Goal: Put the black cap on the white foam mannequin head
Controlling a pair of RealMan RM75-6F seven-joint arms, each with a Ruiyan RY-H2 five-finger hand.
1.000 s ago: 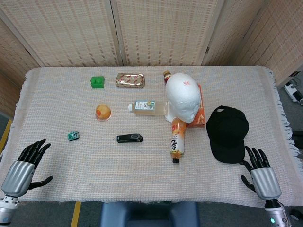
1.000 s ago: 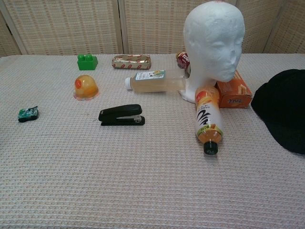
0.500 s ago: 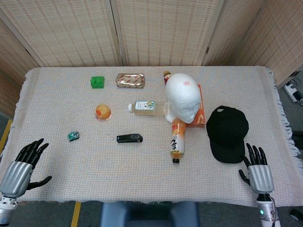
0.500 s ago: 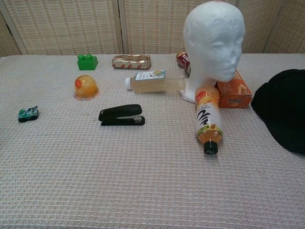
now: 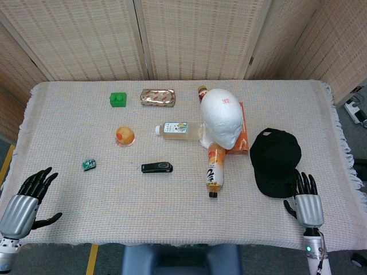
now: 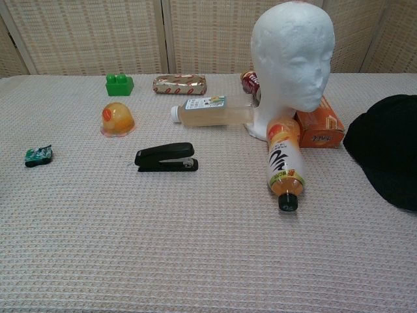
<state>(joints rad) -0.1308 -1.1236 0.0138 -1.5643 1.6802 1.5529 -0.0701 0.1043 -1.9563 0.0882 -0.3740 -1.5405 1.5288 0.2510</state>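
Observation:
The black cap (image 5: 275,162) lies flat on the table's right side, also at the right edge of the chest view (image 6: 388,149). The white foam mannequin head (image 5: 222,118) stands upright left of it, bare on top (image 6: 293,55). My right hand (image 5: 307,203) hovers at the front edge just below the cap's brim, fingers spread and holding nothing. My left hand (image 5: 24,202) is at the front left corner, fingers apart and empty. Neither hand shows in the chest view.
An orange bottle (image 5: 214,168) lies in front of the head, a clear bottle (image 5: 176,129) to its left, an orange box (image 6: 318,128) beside it. A black stapler (image 5: 156,167), jelly cup (image 5: 125,136), green brick (image 5: 117,99), wrapped packet (image 5: 157,97) and small toy (image 5: 88,165) are spread over the left half.
My right hand has shifted left and forward along the front edge, its fingertips now close to the cap's brim. My left hand has barely moved.

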